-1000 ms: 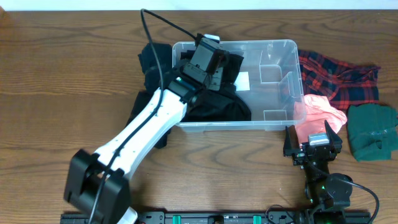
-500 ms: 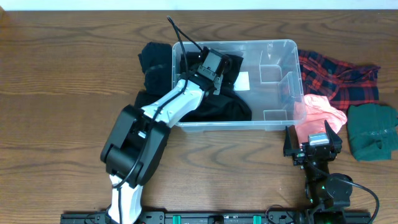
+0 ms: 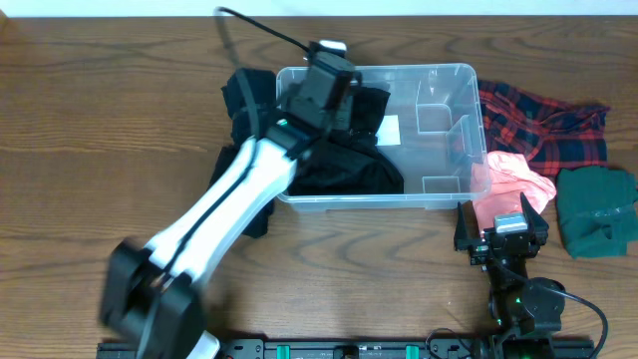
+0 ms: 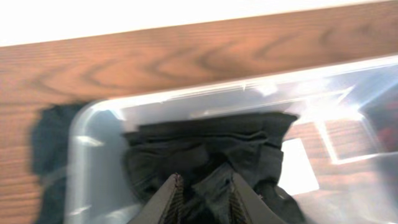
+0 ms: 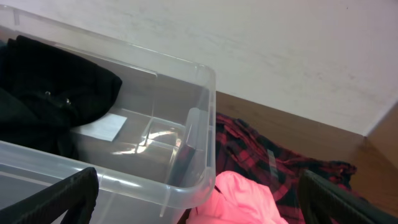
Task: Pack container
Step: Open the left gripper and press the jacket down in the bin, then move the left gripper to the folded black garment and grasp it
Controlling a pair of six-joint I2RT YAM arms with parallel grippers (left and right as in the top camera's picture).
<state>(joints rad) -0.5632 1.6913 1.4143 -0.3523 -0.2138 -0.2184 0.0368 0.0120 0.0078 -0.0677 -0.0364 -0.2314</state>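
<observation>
One container (image 3: 454,75) sits at the far middle of the wooden surface (image 3: 100,150). It is a see-through rectangular tub with rounded corners and a rolled rim. At its left end a black garment (image 3: 354,175) fills the tub, and separate dark cloths lie outside the left wall on the surface. The left hand (image 4: 205,180) hangs over that end, its fingers (image 4: 176,193) a little apart with nothing between them. Right of the garment a white label (image 3: 389,129) shows on the tub's bottom, any print on it too small to read. The tub's right end is split by clear partitions (image 3: 439,118) into small compartments. Beyond the right wall lies a red plaid cloth (image 3: 543,125), with a pink cloth (image 3: 510,179) just beside the near right corner. The right hand (image 3: 501,227) waits nearer, spread wide and holding nothing. A folded green cloth (image 3: 596,209) lies farthest right.
</observation>
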